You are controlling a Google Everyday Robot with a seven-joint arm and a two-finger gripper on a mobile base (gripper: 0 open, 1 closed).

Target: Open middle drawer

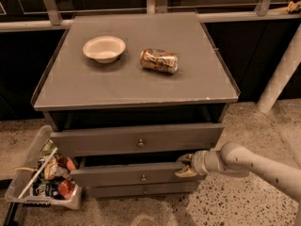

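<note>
The claw sits at the right end of the middle drawer, up against the top corner of its front. Whether it is spread, pressed together or pinching that edge, I cannot tell. The arm runs off to the claw's right and down out of view.

Directly left of the claw the middle drawer's front stands a little way out from the cabinet, with a dark gap above it. Its small knob lies well to the claw's left, untouched. Above the claw is the taller top drawer, below and to the left the slim bottom drawer.

The risk as I judge it: pulling from one end rather than at the knob could skew the drawer so it binds, or the claw could slip off the corner.

Further left of the claw on the floor is a bin of rubbish; the opening drawer might nudge it. High above, a bowl and a can lying on its side could shift if the cabinet jerks
</note>
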